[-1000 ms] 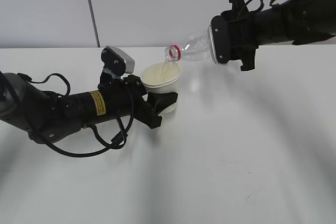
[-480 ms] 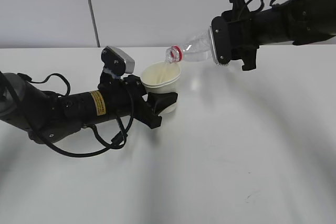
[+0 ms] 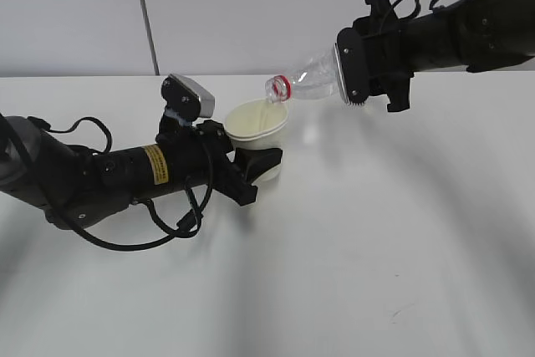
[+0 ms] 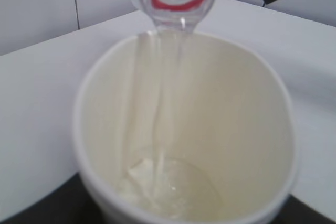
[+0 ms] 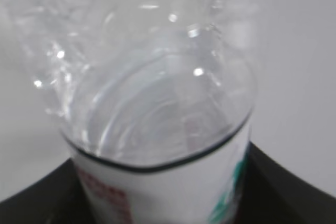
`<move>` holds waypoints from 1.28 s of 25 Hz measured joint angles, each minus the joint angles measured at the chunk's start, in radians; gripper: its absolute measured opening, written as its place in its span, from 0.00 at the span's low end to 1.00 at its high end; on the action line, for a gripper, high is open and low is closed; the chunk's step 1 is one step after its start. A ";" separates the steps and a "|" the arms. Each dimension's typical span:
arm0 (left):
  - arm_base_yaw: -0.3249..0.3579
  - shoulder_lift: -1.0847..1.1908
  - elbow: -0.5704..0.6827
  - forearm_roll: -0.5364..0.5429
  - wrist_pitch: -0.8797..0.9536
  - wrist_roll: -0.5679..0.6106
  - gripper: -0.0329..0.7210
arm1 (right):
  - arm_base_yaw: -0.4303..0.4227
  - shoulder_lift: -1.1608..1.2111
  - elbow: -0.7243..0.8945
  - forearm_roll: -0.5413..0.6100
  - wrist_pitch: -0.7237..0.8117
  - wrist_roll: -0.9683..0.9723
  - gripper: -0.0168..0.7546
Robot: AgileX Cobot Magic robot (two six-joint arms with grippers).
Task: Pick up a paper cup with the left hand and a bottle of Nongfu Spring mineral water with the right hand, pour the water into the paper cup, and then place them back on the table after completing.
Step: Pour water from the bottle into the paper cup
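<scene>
Spreading wide beneath everything is the white bench [image 3: 351,273]. The right hand [image 3: 344,66] is clamping the tilted mineral water bottle [image 3: 305,79] above it, the left hand [image 3: 261,160] is gripping the paper cup [image 3: 257,123], and water [image 4: 160,103] is streaming into the cup.

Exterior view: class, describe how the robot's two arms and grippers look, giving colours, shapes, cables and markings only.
Both arms are black and tube-shaped, with loose black cables looping beside them. The left arm has a yellow sticker on its side and a silver-grey block on top near the left gripper. The right arm shows no sticker; the right gripper has a black flat front plate.
</scene>
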 joint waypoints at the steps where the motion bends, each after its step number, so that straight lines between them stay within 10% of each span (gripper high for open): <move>1: 0.000 0.000 0.000 0.000 0.000 0.000 0.55 | 0.000 0.000 0.000 -0.001 0.000 0.000 0.60; 32: 0.000 0.000 0.000 0.000 0.007 0.000 0.55 | 0.000 0.000 0.000 -0.009 0.004 0.000 0.60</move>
